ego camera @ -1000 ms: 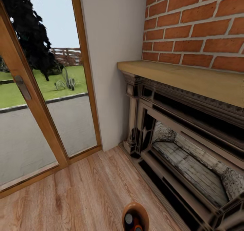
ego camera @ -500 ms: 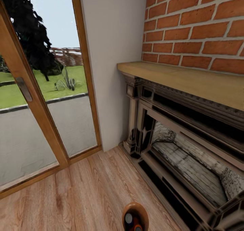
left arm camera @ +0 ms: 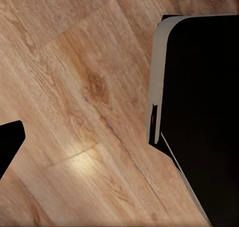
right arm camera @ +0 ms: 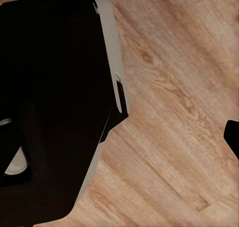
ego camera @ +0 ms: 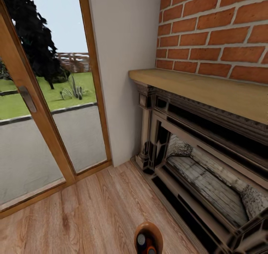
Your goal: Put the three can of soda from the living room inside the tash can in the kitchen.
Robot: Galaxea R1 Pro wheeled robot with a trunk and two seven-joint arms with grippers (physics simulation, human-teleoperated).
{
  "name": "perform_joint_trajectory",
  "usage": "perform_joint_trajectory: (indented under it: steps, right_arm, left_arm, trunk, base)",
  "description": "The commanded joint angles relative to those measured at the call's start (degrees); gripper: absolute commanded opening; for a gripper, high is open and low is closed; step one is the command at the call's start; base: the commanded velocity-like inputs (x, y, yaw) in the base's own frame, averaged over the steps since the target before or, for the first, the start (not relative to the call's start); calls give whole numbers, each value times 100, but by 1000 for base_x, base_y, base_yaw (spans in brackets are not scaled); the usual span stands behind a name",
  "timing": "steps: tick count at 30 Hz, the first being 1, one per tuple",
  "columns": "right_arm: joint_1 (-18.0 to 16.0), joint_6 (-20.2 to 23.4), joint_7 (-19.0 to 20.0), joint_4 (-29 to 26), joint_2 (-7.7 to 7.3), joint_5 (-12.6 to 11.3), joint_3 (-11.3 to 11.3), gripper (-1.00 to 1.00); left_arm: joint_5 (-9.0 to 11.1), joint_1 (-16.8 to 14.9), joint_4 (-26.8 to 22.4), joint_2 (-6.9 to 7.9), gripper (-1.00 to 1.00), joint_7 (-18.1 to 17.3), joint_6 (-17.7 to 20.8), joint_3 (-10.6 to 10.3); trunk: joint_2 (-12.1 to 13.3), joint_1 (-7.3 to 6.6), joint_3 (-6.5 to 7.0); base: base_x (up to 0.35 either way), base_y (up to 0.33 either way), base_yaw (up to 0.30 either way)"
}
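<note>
Claw state cannot be told for either arm, wrist views giving wood floor and dark robot body; head view has crept slightly along the fireplace, tash can at bottom edge with cans inside, so kitchen transit likely continues.

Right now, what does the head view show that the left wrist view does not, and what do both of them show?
The head view alone shows the red brick chimney, the ornate dark fireplace under its pale wooden mantel shelf, the wood-framed glass door to the garden, and the round trash can with a glossy brown rim, cans inside it. The left wrist view alone shows a black, pale-edged robot body part. Both show the wood plank floor.
</note>
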Motion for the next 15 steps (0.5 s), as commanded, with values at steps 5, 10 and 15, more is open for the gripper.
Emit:
perform_joint_trajectory:
  steps: [5, 10, 15]
  right_arm:
    - [0, 0, 0, -9, 6, -11, -6, 100]
    - [0, 0, 0, -15, 8, -13, -7, 100]
    - [0, -2, 0, -24, 14, -14, -7, 100]
  left_arm:
    - [0, 0, -17, -12, 100, -35, 5, 8]
    - [3, 0, -32, -13, 100, -40, 0, 11]
    - [9, 0, -41, -14, 100, -42, -17, 12]
  trunk:
    - [202, -110, 90]
    - [323, -177, 145]
    - [323, -177, 145]
  base:
    - [0, 0, 0]
    - [0, 0, 0]
    - [0, 0, 0]
